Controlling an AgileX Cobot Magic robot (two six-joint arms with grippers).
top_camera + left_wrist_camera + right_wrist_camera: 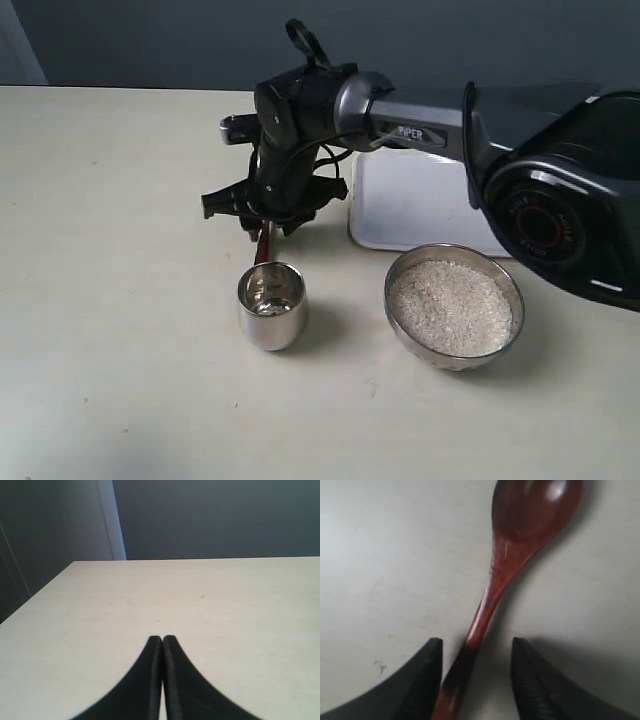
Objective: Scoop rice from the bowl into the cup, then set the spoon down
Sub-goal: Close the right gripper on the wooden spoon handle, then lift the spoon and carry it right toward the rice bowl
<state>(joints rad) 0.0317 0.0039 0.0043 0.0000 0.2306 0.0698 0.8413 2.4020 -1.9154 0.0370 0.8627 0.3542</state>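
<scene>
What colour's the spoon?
Reddish-brown wood, darker toward the handle end; the spoon shows best in the right wrist view.

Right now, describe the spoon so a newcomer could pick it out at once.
On the pale table, find the black right tool hanging just behind the steel cup. The spoon lies flat beneath it, handle between the open jaws. It is the only wooden thing: slim and reddish-brown, unlike the shiny cup and the bowl of rice.

My R arm (pixel 420 125): grey metallic tube, white "PIPER" lettering; glossy black joint housing (pixel 545 215) w/ red ring. Black cable loop (pixel 300 40) atop wrist. R gripper fingers (pixel 422 680) matte black, tapered, faint ribbing. L gripper fingers (pixel 147 680) same black, smooth.
</scene>
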